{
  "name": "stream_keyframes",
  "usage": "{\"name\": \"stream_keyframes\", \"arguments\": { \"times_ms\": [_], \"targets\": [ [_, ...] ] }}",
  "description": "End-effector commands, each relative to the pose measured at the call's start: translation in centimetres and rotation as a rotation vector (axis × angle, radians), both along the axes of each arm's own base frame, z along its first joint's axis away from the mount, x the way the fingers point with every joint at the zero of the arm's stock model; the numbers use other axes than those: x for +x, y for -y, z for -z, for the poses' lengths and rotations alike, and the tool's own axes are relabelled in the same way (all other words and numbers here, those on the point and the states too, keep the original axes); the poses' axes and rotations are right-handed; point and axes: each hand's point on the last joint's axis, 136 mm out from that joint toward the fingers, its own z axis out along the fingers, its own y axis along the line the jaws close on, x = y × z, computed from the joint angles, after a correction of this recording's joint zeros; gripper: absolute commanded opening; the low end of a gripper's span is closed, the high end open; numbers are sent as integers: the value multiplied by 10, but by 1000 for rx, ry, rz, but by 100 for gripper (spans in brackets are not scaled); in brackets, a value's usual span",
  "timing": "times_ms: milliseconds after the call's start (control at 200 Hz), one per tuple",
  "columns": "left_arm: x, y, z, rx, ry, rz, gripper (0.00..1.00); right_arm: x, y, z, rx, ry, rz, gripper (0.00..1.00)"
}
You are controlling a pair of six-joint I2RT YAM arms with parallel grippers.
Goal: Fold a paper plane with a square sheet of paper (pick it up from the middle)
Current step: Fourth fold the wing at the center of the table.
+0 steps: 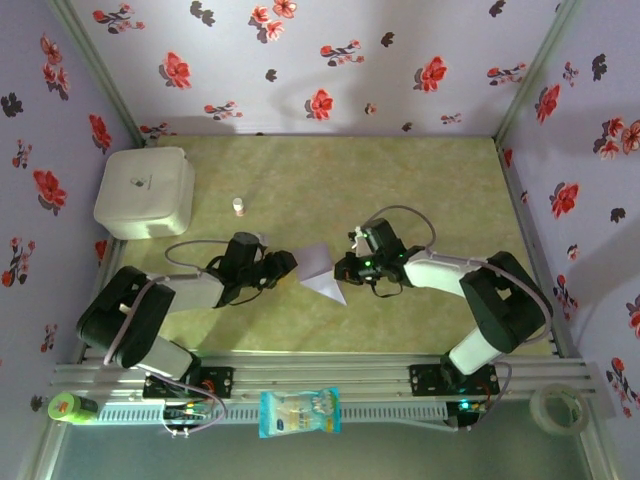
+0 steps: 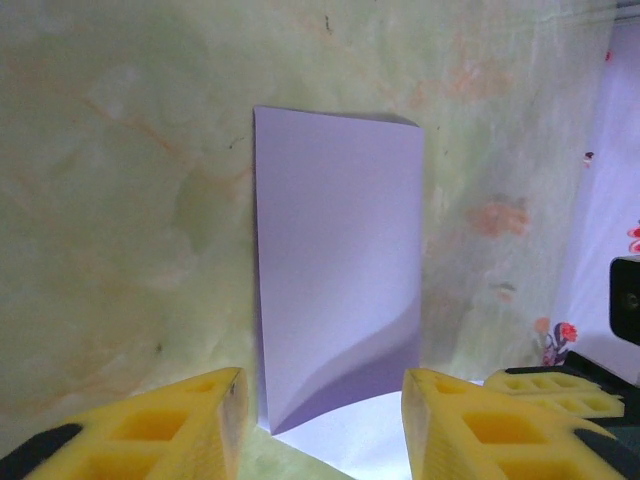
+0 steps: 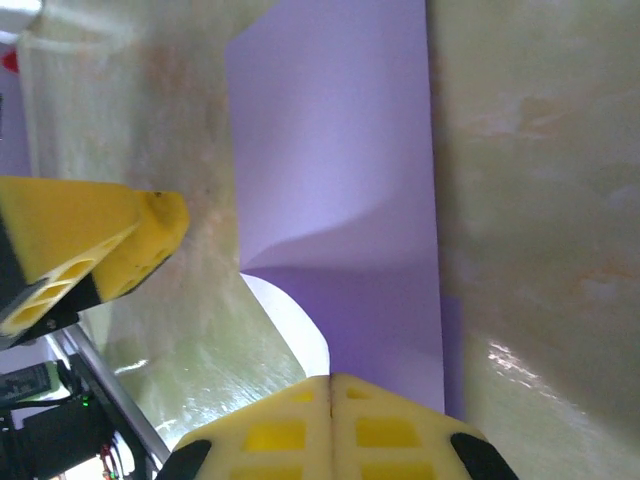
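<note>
Your left arm [image 1: 150,310] lies low across the lower left of the top view, forearm reaching right toward frame centre, and its end effector [image 1: 285,265] has its yellow fingers [image 2: 170,430] standing apart. Your right arm [image 1: 490,300] mirrors it from the lower right, and its end effector [image 1: 345,268] has both fingers [image 3: 390,430] pressed flat together, pinching the edge of the square sheet of paper [image 3: 340,150]. The two end effectors face each other near mid-frame, close but apart.

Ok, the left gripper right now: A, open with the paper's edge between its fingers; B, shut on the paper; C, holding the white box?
A: on the left gripper, the yellow fingers stand well apart, with the paper in the gap.
</note>
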Motion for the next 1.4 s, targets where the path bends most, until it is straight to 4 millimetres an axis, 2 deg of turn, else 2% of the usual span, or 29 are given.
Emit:
{"name": "stream_keyframes", "arguments": {
  "times_ms": [0, 205, 505, 760, 905, 970, 1095, 1225, 1395],
  "targets": [
    [3, 7, -2, -47, -2, 17, 45, 3, -2, -15, 76, 18, 12, 2],
    [6, 11, 1, -55, -16, 20, 45, 4, 2, -18, 97, 31, 28, 2],
    [18, 20, 1, -74, -10, 24, 41, 3, 3, -13, 106, 16, 37, 2],
    [25, 30, 5, -119, -12, 28, 33, 3, 5, -10, 103, 10, 43, 3],
    [28, 31, 5, -134, -7, 23, 23, 2, 7, -7, 93, 5, 41, 5],
    [28, 31, 4, -136, -3, 23, 16, 2, 8, -5, 83, 4, 43, 6],
    [30, 31, 0, -141, 10, 11, 2, 3, 11, -7, 66, 10, 44, 16],
    [31, 25, -7, -121, 28, -28, 1, 6, 25, -10, -34, 49, 65, 32],
    [31, 22, -14, -76, 41, -80, 0, 14, 59, -17, -222, 208, 123, 41]
  ]
}}
